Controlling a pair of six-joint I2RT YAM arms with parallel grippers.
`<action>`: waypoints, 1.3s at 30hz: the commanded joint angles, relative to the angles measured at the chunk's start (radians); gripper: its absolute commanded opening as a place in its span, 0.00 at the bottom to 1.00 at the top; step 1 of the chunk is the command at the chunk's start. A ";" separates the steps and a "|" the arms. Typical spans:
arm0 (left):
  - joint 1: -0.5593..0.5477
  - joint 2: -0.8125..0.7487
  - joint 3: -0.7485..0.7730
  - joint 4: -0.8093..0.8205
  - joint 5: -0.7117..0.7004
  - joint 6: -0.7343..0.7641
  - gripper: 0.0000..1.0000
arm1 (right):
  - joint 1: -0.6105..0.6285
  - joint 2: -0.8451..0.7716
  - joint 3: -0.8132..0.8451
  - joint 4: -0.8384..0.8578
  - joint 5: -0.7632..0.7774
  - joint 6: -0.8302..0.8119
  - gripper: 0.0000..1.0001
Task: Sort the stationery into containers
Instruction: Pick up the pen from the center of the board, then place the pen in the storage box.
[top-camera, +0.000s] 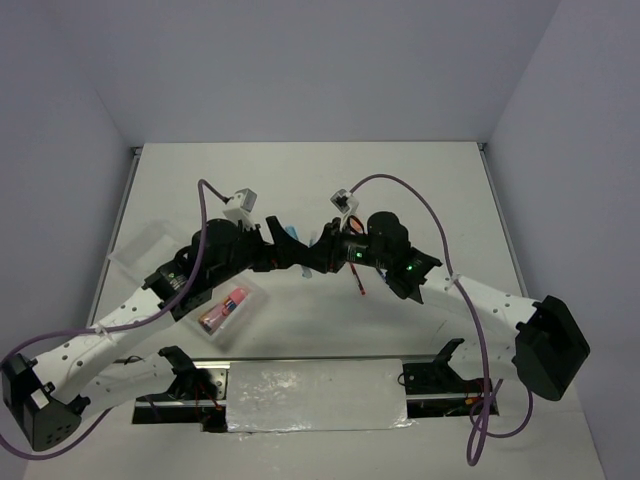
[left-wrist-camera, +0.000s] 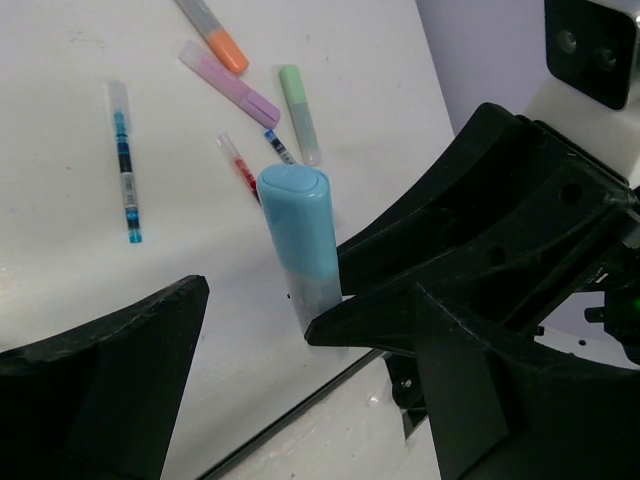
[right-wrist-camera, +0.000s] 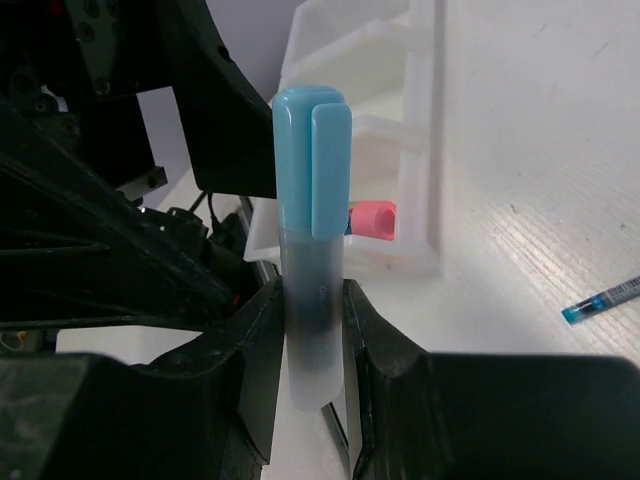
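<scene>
My right gripper (right-wrist-camera: 312, 340) is shut on the clear barrel of a blue-capped highlighter (right-wrist-camera: 312, 180), held upright above the table. In the left wrist view that highlighter (left-wrist-camera: 297, 225) stands between my left gripper's (left-wrist-camera: 255, 310) wide-open jaws, about midway. The two grippers meet at mid-table (top-camera: 300, 250). Orange (left-wrist-camera: 218, 35), purple (left-wrist-camera: 230, 85) and green (left-wrist-camera: 299, 110) highlighters, a blue pen (left-wrist-camera: 125, 160) and a red pen (left-wrist-camera: 238, 165) lie on the table. The clear tray (top-camera: 140, 250) is at the left, with the pink tube (top-camera: 225, 308) in its near compartment.
The tray also shows in the right wrist view (right-wrist-camera: 420, 130) with the pink tube's end (right-wrist-camera: 370, 218), and a blue pen (right-wrist-camera: 605, 298) lies at the right. A red pen (top-camera: 358, 280) lies under the right arm. Walls enclose the table.
</scene>
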 joint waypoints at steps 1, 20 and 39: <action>0.004 -0.002 -0.019 0.093 0.000 -0.034 0.92 | 0.013 -0.056 -0.004 0.151 -0.068 0.041 0.17; 0.006 0.061 0.188 -0.380 -0.558 0.063 0.00 | 0.030 -0.010 0.064 -0.073 0.137 0.023 0.75; 0.248 0.463 0.150 -0.746 -1.261 0.132 0.00 | 0.015 -0.257 0.016 -0.429 0.506 -0.089 0.81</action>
